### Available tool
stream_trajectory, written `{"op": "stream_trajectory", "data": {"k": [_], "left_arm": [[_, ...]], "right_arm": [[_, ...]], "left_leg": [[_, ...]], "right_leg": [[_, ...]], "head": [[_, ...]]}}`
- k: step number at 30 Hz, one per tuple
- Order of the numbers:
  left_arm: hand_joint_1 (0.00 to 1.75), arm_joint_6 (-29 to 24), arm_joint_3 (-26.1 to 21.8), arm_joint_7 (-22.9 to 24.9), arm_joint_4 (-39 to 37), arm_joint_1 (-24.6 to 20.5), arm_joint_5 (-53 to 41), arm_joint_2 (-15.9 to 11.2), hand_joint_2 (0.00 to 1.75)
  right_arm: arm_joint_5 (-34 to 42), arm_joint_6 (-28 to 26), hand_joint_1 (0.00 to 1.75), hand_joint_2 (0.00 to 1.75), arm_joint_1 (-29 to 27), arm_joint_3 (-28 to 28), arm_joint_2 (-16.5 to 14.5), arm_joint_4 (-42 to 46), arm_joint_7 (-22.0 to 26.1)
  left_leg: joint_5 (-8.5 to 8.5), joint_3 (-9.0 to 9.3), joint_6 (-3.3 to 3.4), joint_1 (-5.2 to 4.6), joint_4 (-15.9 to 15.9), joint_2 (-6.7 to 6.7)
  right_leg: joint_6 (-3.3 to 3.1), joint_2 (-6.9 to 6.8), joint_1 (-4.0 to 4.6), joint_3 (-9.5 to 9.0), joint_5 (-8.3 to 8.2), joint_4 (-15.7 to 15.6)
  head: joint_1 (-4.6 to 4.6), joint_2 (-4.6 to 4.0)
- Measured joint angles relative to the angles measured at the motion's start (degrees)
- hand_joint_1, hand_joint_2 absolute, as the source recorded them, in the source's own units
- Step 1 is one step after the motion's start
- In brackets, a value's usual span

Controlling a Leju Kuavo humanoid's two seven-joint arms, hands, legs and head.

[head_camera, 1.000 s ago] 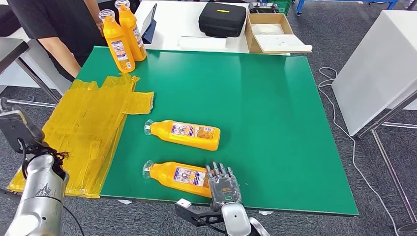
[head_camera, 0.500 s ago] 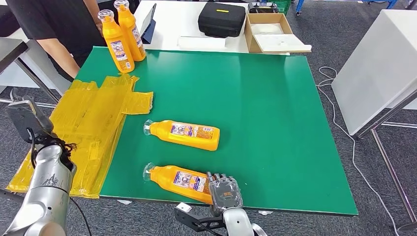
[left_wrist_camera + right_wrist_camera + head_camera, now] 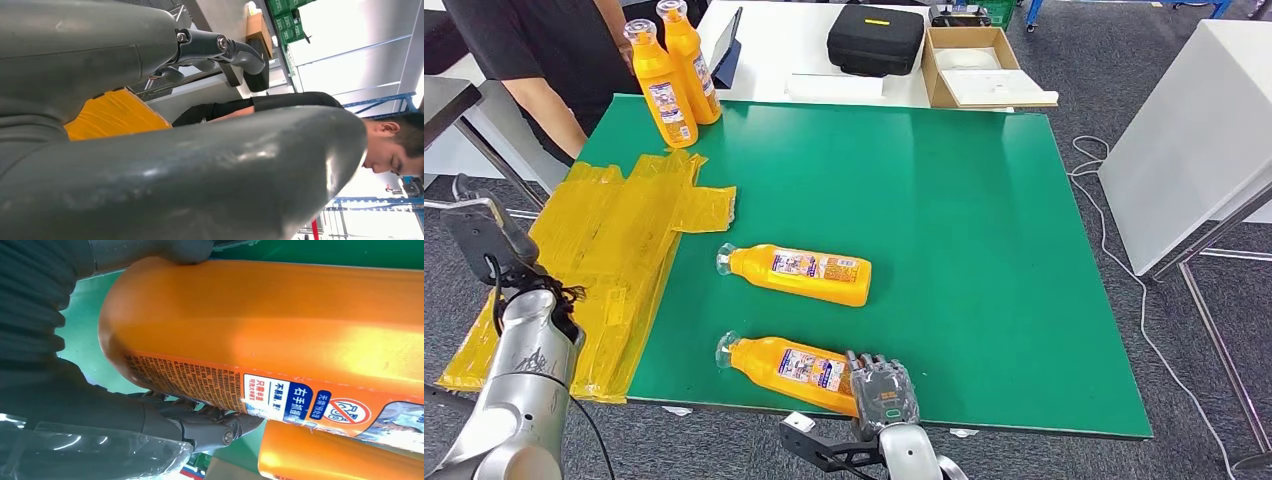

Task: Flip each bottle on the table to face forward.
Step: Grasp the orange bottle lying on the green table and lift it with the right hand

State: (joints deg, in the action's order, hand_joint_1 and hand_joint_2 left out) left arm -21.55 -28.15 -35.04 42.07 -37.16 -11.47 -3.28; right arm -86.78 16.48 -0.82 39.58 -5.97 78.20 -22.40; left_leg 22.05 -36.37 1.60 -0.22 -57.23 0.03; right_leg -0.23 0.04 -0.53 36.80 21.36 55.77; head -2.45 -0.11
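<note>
- The left arm [image 3: 519, 385] has barely moved beside the table's left edge over the last second, its hand well above the yellow plastic sheet [image 3: 604, 250]. It is well away from any bottle, so it looks to be out of this step.
- The left hand [image 3: 200, 170] is a grey blur close to the lens in the left wrist view, with a wide gap between thumb and fingers, so it is open.
- Two upright bottles [image 3: 669, 75] stand at the far left corner of the table [image 3: 984, 250], well apart from both hands; they look already sorted.
- The far bottle [image 3: 796, 273] lies on its side just beyond the right hand, label up, and has not shifted.
- The near bottle [image 3: 786, 367] has turned a little since a second ago, its base end swung slightly and still at the hand.
- The right hand [image 3: 882, 392] has closed on that base and is grasping it; the right wrist view shows the thumb [image 3: 150, 252] over the bottle's base [image 3: 225, 325] and fingers [image 3: 215, 427] under it. I judge the flip is about to start.
- The fingertips are hidden behind the bottle, so the firmness of the hold is unclear.
</note>
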Motion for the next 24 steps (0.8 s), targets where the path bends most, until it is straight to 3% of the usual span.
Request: {"op": "stream_trajectory", "data": {"k": [8, 12, 16, 24], "left_arm": [[0.0, 5.3, 1.1, -0.4, -0.7, 0.6, 1.0, 1.4, 0.0], [0.0, 14.3, 2.9, 1.3, -0.6, 2.3, 2.6, 3.3, 1.75], [0.0, 24.7, 6.9, 1.7, -0.3, 4.3, 4.6, 6.3, 1.75], [0.0, 36.4, 17.7, 6.2, 5.3, 8.9, 15.8, 10.8, 1.75]], "right_arm": [[3.6, -0.3, 1.75, 1.75, 0.7, -6.7, -0.3, 7.3, 1.4], [5.6, -1.2, 1.75, 1.75, 3.0, -10.4, -1.0, 15.1, 2.3], [7.5, -4.5, 1.75, 1.75, 4.4, -12.1, -2.1, 20.4, 3.1], [12.7, -10.7, 1.75, 1.75, 7.5, -12.2, -4.2, 17.8, 5.1]], "left_leg": [[-0.01, -0.07, 0.01, -0.01, 0.0, -0.01], [-0.02, -0.07, 0.01, -0.02, 0.0, -0.02], [-0.01, -0.1, 0.02, -0.05, 0.0, -0.08], [0.03, -0.19, 0.07, -0.03, 0.0, -0.03]], "right_leg": [[0.0, -0.01, -0.02, 0.01, -0.03, 0.0], [0.0, -0.03, -0.02, 0.02, -0.03, 0.0], [0.0, -0.05, -0.05, 0.01, -0.04, 0.0], [0.0, -0.02, -0.06, 0.03, -0.04, 0.0]], "head": [[-0.01, 0.0], [0.0, 0.0], [-0.01, 0.0], [-0.02, 0.0]]}}
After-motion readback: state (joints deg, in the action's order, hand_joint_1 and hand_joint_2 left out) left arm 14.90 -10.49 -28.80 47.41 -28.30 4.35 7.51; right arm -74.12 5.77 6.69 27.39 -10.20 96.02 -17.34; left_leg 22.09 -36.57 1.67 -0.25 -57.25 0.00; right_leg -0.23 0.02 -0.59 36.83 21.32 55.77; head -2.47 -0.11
